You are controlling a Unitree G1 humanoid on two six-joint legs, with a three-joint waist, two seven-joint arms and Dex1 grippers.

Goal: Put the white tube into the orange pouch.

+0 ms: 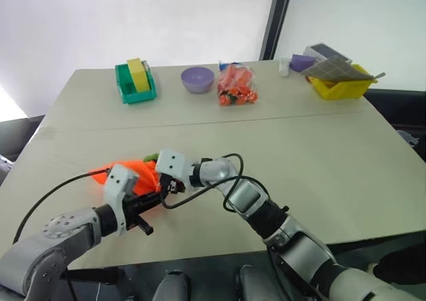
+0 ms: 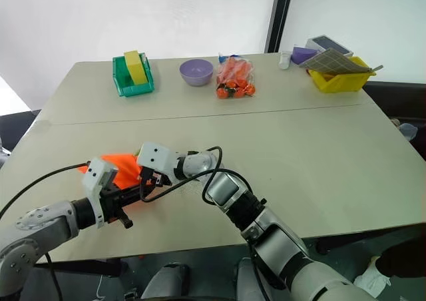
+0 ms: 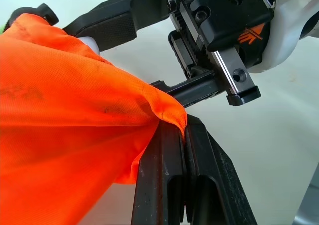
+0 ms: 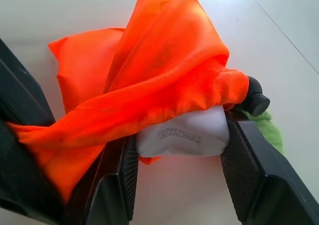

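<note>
The orange pouch (image 1: 126, 169) lies bunched near the table's front left edge. My left gripper (image 3: 184, 130) is shut on a fold of its fabric at the mouth. My right gripper (image 4: 182, 135) reaches in from the right and is shut on the white tube (image 4: 182, 133). The tube's crimped white end shows between the fingers (image 4: 244, 170); the rest sits under the orange fabric (image 4: 164, 70), with its cap hidden. The two grippers meet at the pouch's mouth (image 2: 141, 181). A black cord stopper (image 4: 254, 98) and a green pull (image 4: 269, 128) lie beside the tube.
Along the far edge stand a green bin (image 1: 135, 82) with a yellow block, a purple bowl (image 1: 198, 79), a clear bag of orange-red items (image 1: 236, 86), a tiny white bottle (image 1: 284, 67) and a yellow bin (image 1: 339, 81). Black cables (image 1: 226, 181) loop by my wrists.
</note>
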